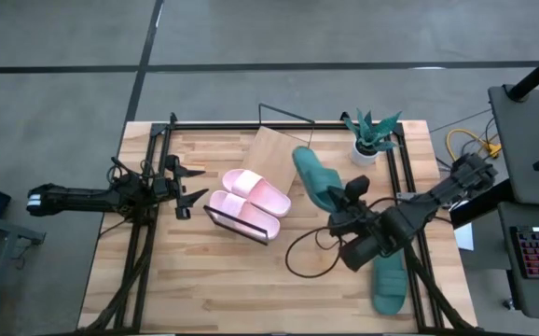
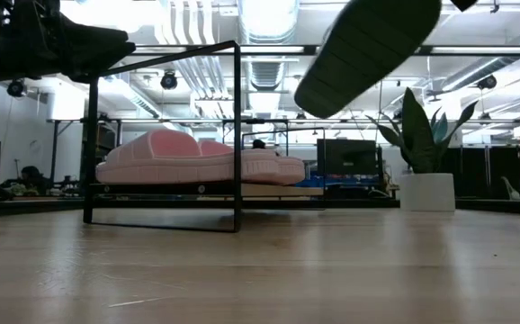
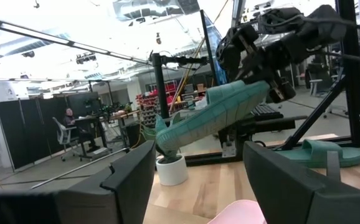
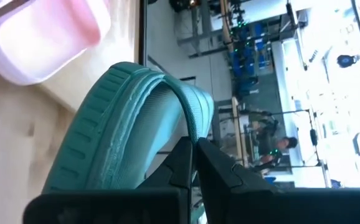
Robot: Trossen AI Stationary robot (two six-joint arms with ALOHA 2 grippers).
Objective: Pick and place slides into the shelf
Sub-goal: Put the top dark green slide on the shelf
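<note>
The left gripper (image 1: 187, 183) is being kept idle just left of the flat light-wood shelf in its thin black wire frame (image 1: 271, 147), with its fingers spread apart and nothing between them. Two pale pink rubber slide sandals (image 1: 249, 200) are lying side by side on the near part of the shelf. To their right, a dark teal-green rubber slide sandal (image 1: 314, 177) is being carried in the air over the shelf's right edge, clamped at its strap end by the fingers of the right gripper (image 1: 342, 207). Further right of the shelf, a second dark teal-green slide sandal (image 1: 389, 285) is lying on the wooden tabletop (image 1: 204, 280).

The third sandal's placing appears to be in hand; the next move likely calls for it being lowered flat onto the bare board beside the pink pair, then released. No brand, label or writing can be read.
</note>
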